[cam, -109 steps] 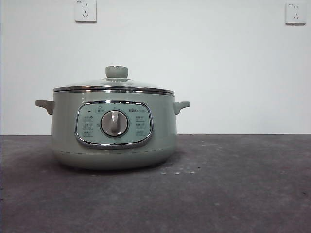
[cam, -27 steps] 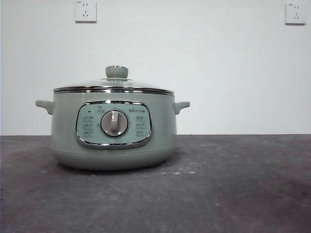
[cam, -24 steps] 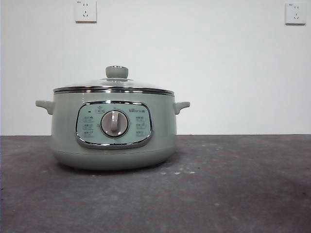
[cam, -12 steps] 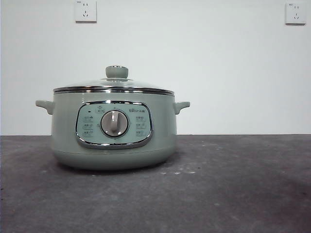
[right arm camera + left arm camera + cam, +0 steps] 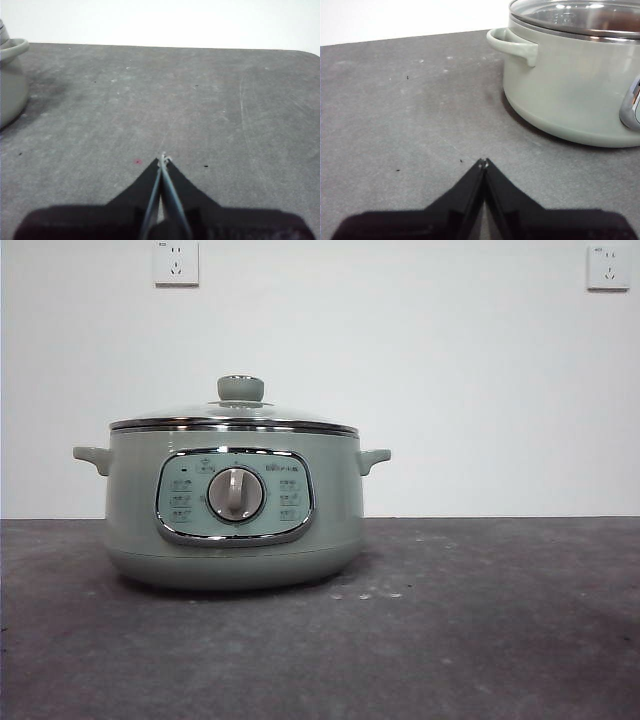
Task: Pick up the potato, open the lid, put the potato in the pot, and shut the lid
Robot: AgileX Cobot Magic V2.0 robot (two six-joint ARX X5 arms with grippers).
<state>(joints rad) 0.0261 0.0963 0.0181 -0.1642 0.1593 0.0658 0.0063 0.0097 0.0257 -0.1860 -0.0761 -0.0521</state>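
The pale green pot point(image 5: 235, 508) stands on the dark table left of centre, its silver dial facing the front camera. The glass lid point(image 5: 234, 420) with its green knob point(image 5: 241, 388) sits shut on the pot. The potato shows in no view. My left gripper point(image 5: 483, 162) is shut and empty, low over the table beside the pot point(image 5: 570, 85), near its side handle point(image 5: 512, 44). My right gripper point(image 5: 163, 159) is shut and empty over bare table, with the pot's other handle point(image 5: 12, 49) at the edge of its view. Neither arm shows in the front view.
The grey table point(image 5: 480, 630) stretches to the right of the pot. A white wall stands behind with two sockets point(image 5: 176, 262) high up. The table's far edge and rounded corner point(image 5: 305, 52) show in the right wrist view.
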